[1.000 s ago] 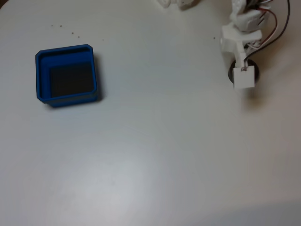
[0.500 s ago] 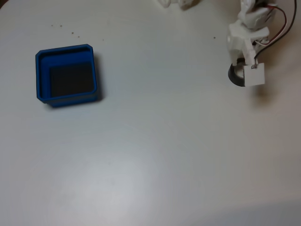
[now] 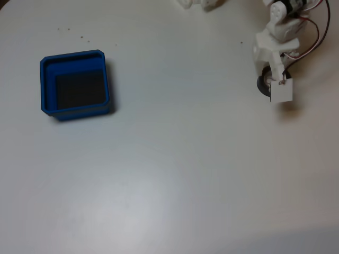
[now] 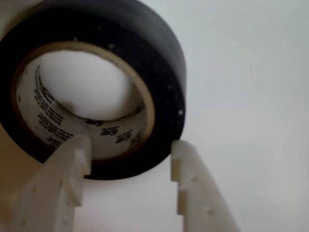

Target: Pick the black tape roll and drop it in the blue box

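Observation:
The black tape roll (image 3: 261,85) lies flat on the white table at the far right of the fixed view, mostly covered by the white arm. My gripper (image 3: 271,81) hangs right over it. In the wrist view the black tape roll (image 4: 166,72) shows its pale printed core close up. My gripper (image 4: 130,147) is open and straddles the roll's near wall, with one finger (image 4: 72,164) inside the hole and the other finger (image 4: 188,174) just outside the rim. The blue box (image 3: 46,87) sits far to the left, its dark floor bare.
Red and black wires (image 3: 312,39) loop off the arm at the top right. White crumpled material (image 3: 198,3) lies at the top edge. A few small dark specks (image 3: 81,37) dot the table above the box.
The arm's head has swung slightly left and settled lower over the roll. The roll and the box have not moved.

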You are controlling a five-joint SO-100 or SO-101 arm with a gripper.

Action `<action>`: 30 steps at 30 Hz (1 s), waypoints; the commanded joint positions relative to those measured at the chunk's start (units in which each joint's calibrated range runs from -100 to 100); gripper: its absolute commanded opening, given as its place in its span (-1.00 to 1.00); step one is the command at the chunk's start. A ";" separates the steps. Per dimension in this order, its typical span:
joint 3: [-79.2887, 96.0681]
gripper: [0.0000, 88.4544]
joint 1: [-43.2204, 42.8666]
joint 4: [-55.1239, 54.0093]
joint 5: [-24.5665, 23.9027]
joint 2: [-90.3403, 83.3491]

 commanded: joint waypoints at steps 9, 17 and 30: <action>-2.23 -0.65 0.81 -0.25 0.12 -1.24; -5.46 -0.65 1.69 -0.17 0.21 -1.24; -6.81 -0.65 3.35 -0.09 0.21 -0.74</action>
